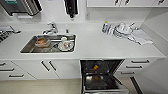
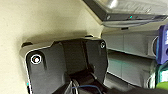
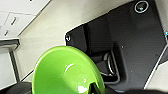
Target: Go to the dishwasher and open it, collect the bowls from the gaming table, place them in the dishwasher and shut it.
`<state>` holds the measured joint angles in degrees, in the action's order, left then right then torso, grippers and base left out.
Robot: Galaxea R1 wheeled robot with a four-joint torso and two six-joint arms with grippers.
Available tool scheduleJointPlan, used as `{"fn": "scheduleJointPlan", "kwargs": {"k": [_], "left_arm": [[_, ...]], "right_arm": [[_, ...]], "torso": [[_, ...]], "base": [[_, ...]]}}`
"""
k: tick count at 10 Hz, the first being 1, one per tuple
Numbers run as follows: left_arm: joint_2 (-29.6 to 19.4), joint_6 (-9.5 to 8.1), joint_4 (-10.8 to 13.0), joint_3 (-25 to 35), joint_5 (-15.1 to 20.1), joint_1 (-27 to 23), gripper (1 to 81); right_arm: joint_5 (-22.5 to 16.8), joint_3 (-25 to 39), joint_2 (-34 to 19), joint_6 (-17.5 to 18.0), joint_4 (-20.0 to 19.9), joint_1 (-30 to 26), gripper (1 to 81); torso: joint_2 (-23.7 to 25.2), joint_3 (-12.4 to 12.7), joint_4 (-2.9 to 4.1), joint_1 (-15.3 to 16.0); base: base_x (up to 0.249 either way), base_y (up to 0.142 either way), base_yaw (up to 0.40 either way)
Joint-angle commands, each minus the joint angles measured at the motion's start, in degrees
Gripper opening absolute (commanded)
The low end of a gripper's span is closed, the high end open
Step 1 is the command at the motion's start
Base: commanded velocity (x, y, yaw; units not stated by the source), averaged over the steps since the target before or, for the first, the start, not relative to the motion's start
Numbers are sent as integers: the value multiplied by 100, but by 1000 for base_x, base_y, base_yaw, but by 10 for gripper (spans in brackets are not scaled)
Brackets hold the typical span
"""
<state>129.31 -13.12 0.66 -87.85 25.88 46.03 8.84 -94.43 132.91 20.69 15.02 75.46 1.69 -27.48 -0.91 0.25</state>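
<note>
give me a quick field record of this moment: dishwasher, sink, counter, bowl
dishwasher: stainless-steel-fronted built-in dishwasher under the counter, door down, something orange inside
sink: steel sink holding an orange-brown bowl and a white cup
counter: white countertop with stacked white dishes at the far right
bowl: glossy green plastic bowl close to the right wrist camera

One open dishwasher [image 1: 101, 75], lower right of the head view, with one orange item [image 1: 95, 67] inside. One steel sink [image 1: 30, 47], one faucet [image 1: 51, 28]. One green bowl [image 3: 66, 72], right wrist view.
</note>
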Motion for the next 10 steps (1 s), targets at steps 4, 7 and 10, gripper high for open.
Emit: {"fn": "scheduleJointPlan", "kwargs": {"k": [4,7,10], "left_arm": [[508,116,927,-847,-1787,3100,811],[928,152,1162,-1347,-1982,3741,811],[1606,152,1340,-2278,-2683,4331,811]], "right_arm": [[-541,1639,-1019,58,-1183,-2380,10],[-575,1510,-756,58,-1718,-3259,10],[-1111,894,-168,67,-1985,-3910,10]], "torso": [[0,0,0,0],[0,0,0,0],[0,0,0,0]], "base": [[0,0,0],[0,0,0],[0,0,0]]}}
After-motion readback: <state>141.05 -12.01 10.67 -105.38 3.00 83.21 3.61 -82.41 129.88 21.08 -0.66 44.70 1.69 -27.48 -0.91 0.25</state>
